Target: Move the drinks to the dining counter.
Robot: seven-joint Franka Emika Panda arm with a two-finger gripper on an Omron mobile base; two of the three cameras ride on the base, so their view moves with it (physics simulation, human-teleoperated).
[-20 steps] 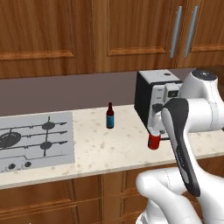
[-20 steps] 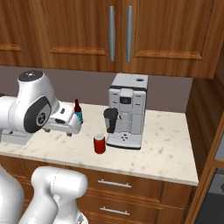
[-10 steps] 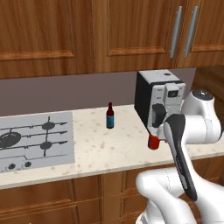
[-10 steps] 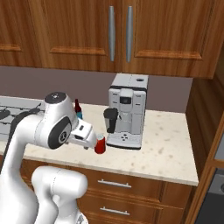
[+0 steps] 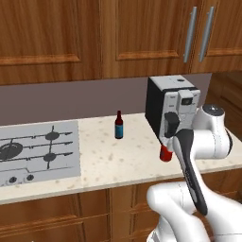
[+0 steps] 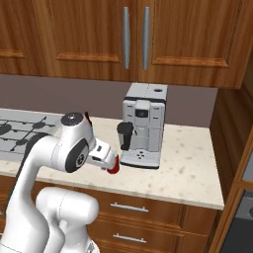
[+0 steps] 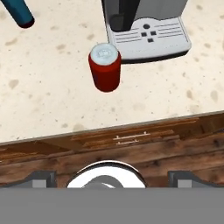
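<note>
While the small red can (image 7: 105, 67) stands upright on the beige speckled stone counter (image 7: 48, 96), just in front of the drip tray of the silver and black coffee machine (image 7: 146, 26), the hand view looks down on its silver top from above the counter's front edge. In the left base view the can (image 5: 165, 153) shows partly behind the white arm (image 5: 201, 142), near the front of the counter and beside the machine (image 5: 170, 106). In the right base view the can (image 6: 113, 169) peeks out just past the robot's two-finger gripper (image 6: 111, 161), close to it; whether they touch cannot be told. The gripper's fingers stand spread wide, with nothing between them, and the dark finger tips (image 7: 40, 178) rise far apart at the bottom of the hand view.

The short dark-red bottle with a blue label (image 5: 118, 125) stands upright further back and to the left on the same counter, well apart from the can, between the coffee machine and the grey stovetop (image 5: 38, 151). In the hand view its blue-labelled body (image 7: 16, 12) lies at the upper left corner.

Compared with a second ago, the arm has swung from the left of the right base view toward the can, its elbow now lower and nearer the counter's edge. The can and the bottle have kept their places. Brown wooden cabinets (image 6: 133, 39) hang above the counter.
</note>
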